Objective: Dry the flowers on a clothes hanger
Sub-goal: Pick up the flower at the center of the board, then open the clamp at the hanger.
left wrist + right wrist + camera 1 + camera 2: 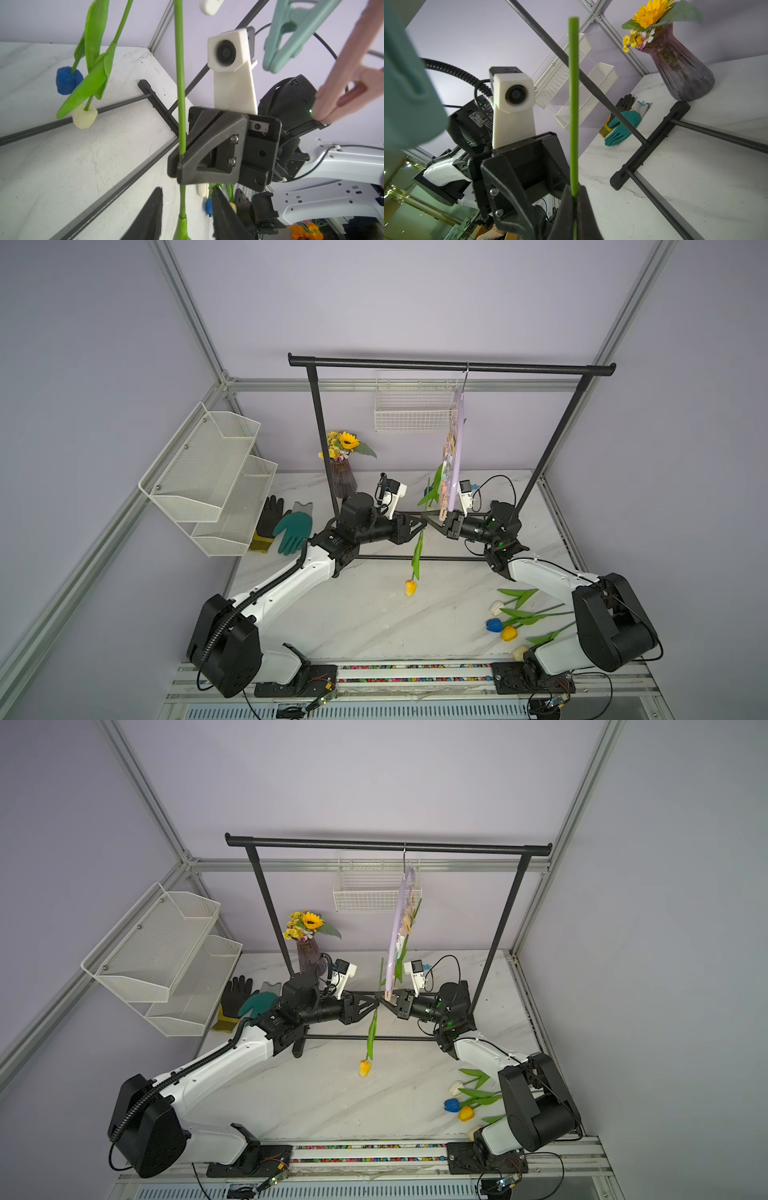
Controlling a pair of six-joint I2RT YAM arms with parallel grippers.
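A: Left side?
B: My left gripper (187,199) stands parted. The stem runs between the fingers and touches neither.
A: Flower?
B: The yellow tulip (410,588) hangs head down over the counter (353,622) middle, my right gripper (179,164) clamped on its stem. The hanger (456,448) is on the rack (415,363), just above. More tulips (493,625) lie at the right front corner.

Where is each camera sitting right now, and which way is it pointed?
Top views: stereo head high at the front, facing down over table, garment rack and clothes hanger; left arm and right arm show whole.
Left wrist: behind the open left gripper, facing the right gripper clamped on the yellow tulip stem.
Right wrist: behind the right gripper, facing the left arm and purple vase.
Shared: both wrist views show that stem.
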